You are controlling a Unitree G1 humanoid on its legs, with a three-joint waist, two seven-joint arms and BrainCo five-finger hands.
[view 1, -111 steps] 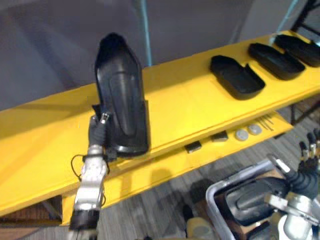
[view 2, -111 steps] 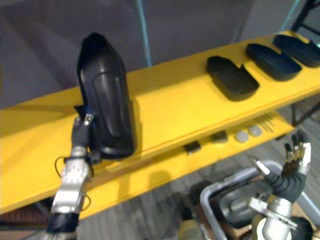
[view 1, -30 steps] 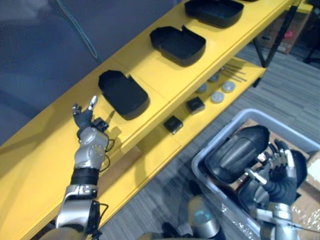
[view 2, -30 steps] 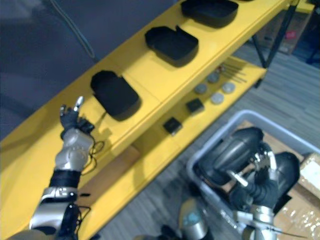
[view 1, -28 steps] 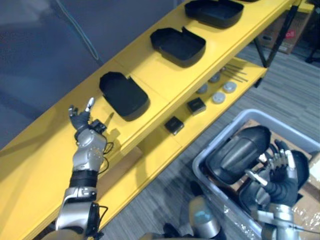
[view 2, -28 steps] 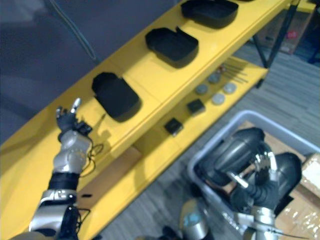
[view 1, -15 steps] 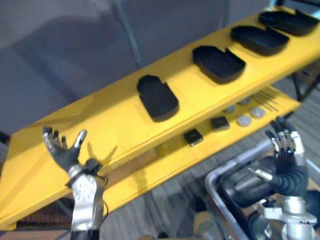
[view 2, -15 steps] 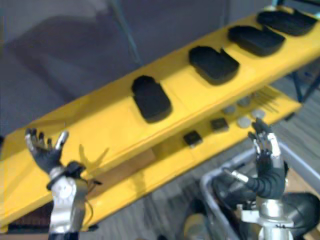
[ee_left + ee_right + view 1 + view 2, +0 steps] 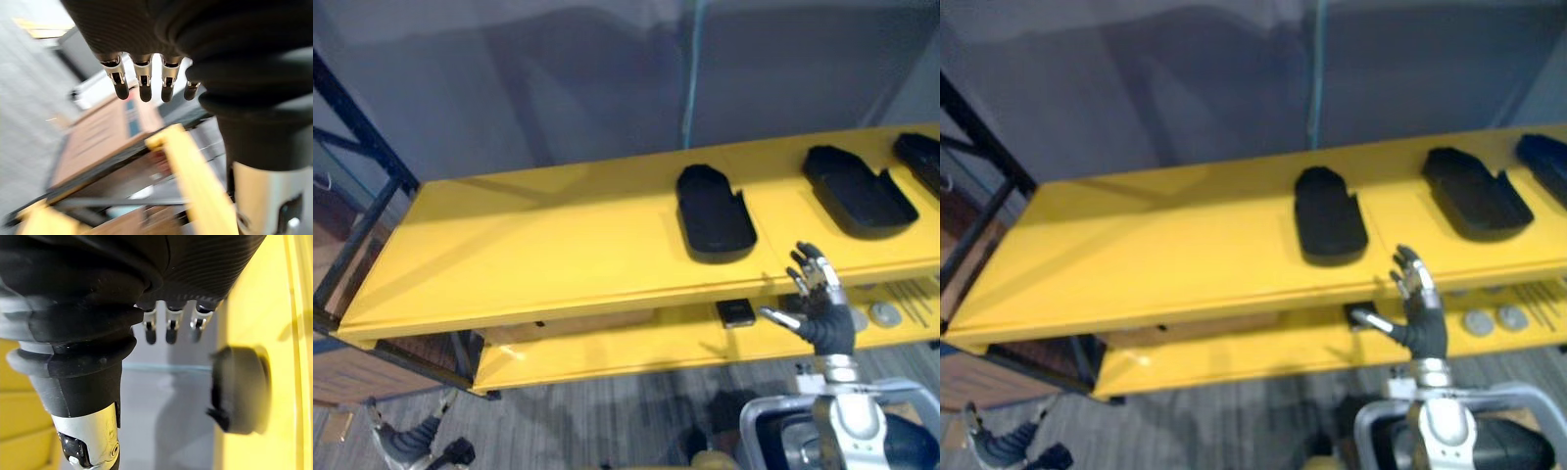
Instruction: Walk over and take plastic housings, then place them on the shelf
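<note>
From the head we see the yellow shelf (image 9: pixel 538 245) with three black plastic housings lying on its top board. The nearest housing (image 9: pixel 715 211) is near the middle, a second housing (image 9: pixel 858 191) lies to its right, and a third housing (image 9: pixel 922 157) is cut by the view's right edge. Our right hand (image 9: pixel 822 315) is raised in front of the shelf's front edge, below and right of the nearest housing, with its fingers spread, straight and empty. It covers part of the lower board.

The right wrist view adds a blurred dark housing on the yellow board past the fingers (image 9: pixel 168 330); we cannot tell which one it is. The left wrist view shows our left hand (image 9: pixel 145 87), fingers straight and holding nothing, with the shelf's end and a brown panel (image 9: pixel 98 142) beyond it.

On the lower board lie a small black block (image 9: pixel 736 313), round discs (image 9: pixel 884 314) and thin rods (image 9: pixel 909 294). A grey bin (image 9: pixel 771 409) beneath the right arm holds another dark housing (image 9: pixel 1503 446). A black frame (image 9: pixel 367 132) stands at the shelf's left end, and a teal pole (image 9: pixel 691 69) rises behind it.
</note>
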